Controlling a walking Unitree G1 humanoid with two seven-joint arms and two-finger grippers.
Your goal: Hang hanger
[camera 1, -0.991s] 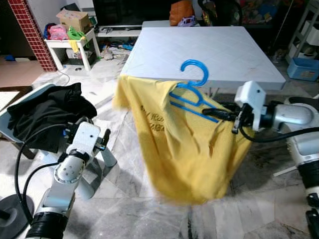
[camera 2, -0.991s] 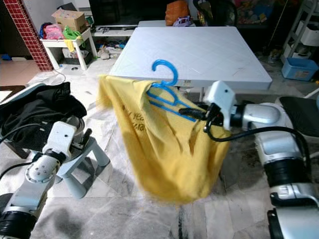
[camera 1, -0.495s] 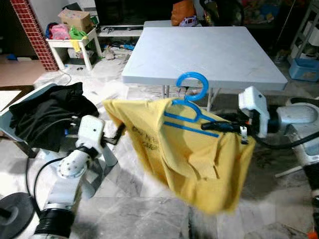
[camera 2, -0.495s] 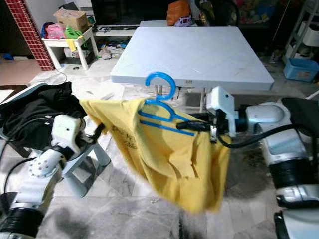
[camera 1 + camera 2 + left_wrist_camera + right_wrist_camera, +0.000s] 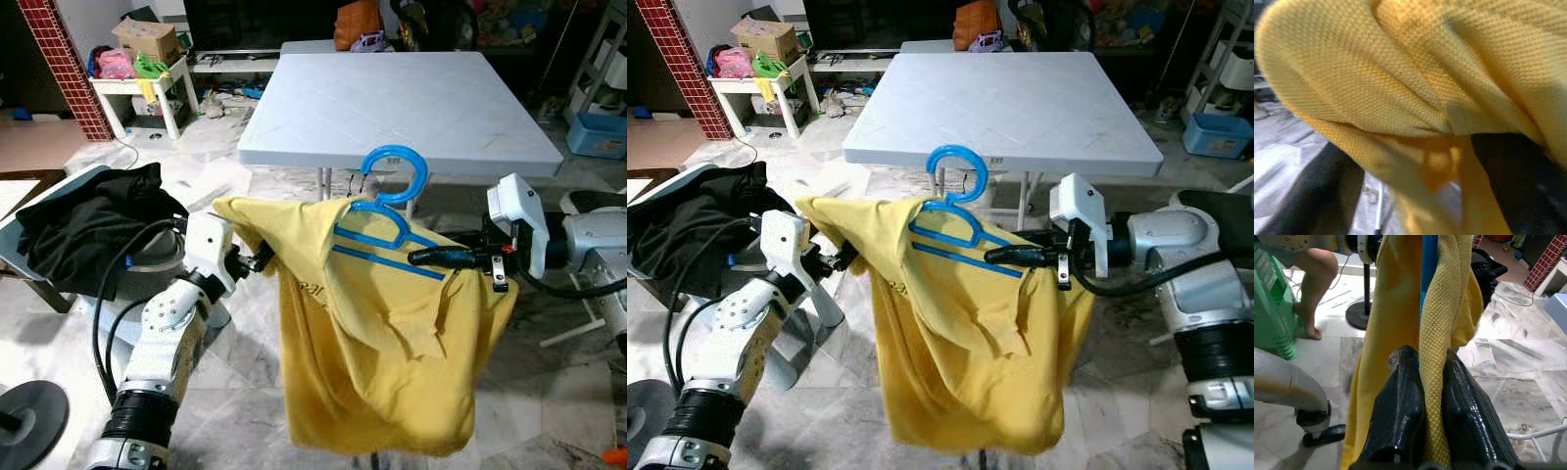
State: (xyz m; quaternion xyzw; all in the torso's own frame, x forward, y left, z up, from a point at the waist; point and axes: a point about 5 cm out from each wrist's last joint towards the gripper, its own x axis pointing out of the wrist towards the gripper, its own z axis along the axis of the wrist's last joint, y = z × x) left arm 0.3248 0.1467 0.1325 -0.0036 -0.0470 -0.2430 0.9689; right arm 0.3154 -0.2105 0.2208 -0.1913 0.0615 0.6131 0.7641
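A blue plastic hanger (image 5: pixel 384 220) carries a yellow shirt (image 5: pixel 377 352), held in the air in front of the white table (image 5: pixel 411 93). My right gripper (image 5: pixel 423 258) reaches in from the right. It is shut on the hanger's arm and the cloth over it, seen close in the right wrist view as the blue hanger (image 5: pixel 1428 264) and yellow cloth (image 5: pixel 1442 318) pinched between black fingers (image 5: pixel 1400 406). My left gripper (image 5: pixel 259 258) is at the shirt's left shoulder. Its fingers (image 5: pixel 1317 196) stand apart with a fold of yellow cloth (image 5: pixel 1400 83) between them.
Black clothes (image 5: pixel 93 220) lie heaped on a chair at the left. A low white shelf (image 5: pixel 137 88) with boxes stands at the back left. A round stand base (image 5: pixel 29 421) sits on the marble floor. A person's bare leg (image 5: pixel 1315 289) stands beside a green object.
My left arm has risen and reached right until its fingers straddle the shirt's left shoulder. The shirt has swung down and hangs straighter. The right gripper keeps its hold.
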